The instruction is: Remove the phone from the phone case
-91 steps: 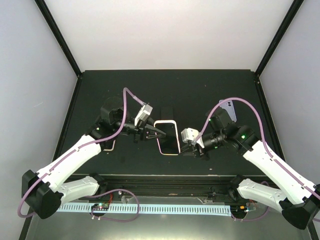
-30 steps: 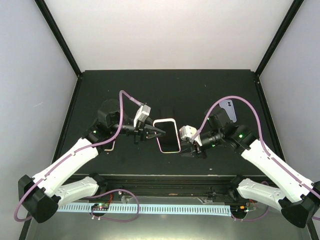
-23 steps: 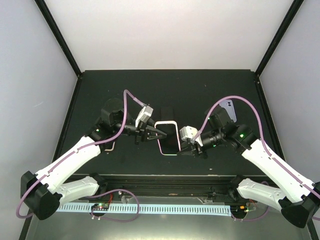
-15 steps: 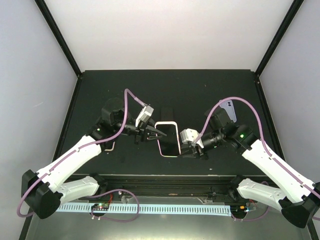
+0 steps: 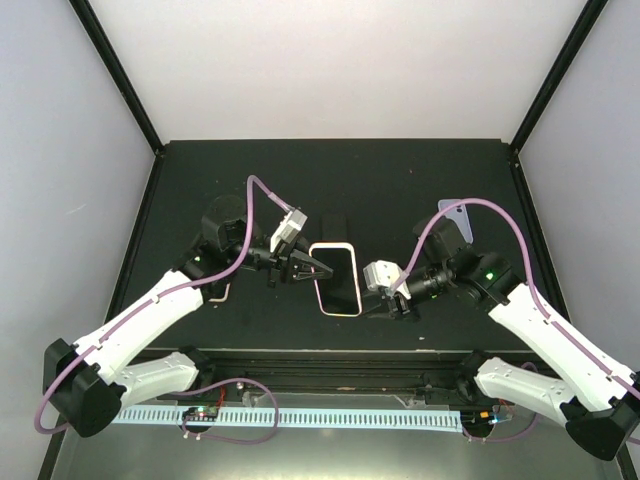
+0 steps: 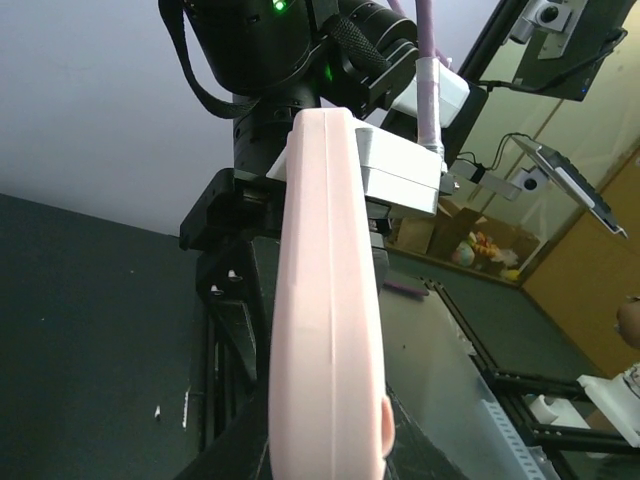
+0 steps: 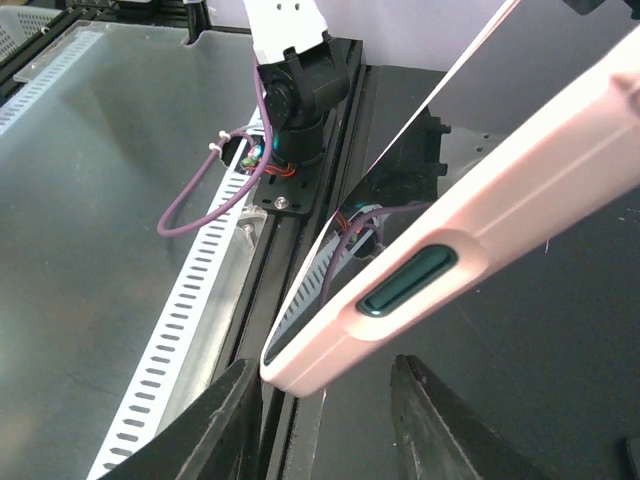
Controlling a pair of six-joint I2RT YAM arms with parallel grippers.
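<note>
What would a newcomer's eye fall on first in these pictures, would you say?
Most likely the pink phone case, dark screen up, at the middle of the black table, with the left gripper and right gripper at its two sides. In both wrist views its pink edge looms close and fills much of the frame.

A matte black desk (image 5: 400,170) sits between white walls (image 5: 330,60) and slanting black frame posts (image 5: 115,75). Near its middle a small dark rectangular slab (image 5: 335,224) lies flat. Toward the right rear is a pale lilac flat piece (image 5: 456,214), partly hidden. At the left lies a pale-rimmed flat item (image 5: 222,292), mostly covered. A white slotted plastic strip (image 5: 330,417) runs along the near edge, below the desk.
</note>
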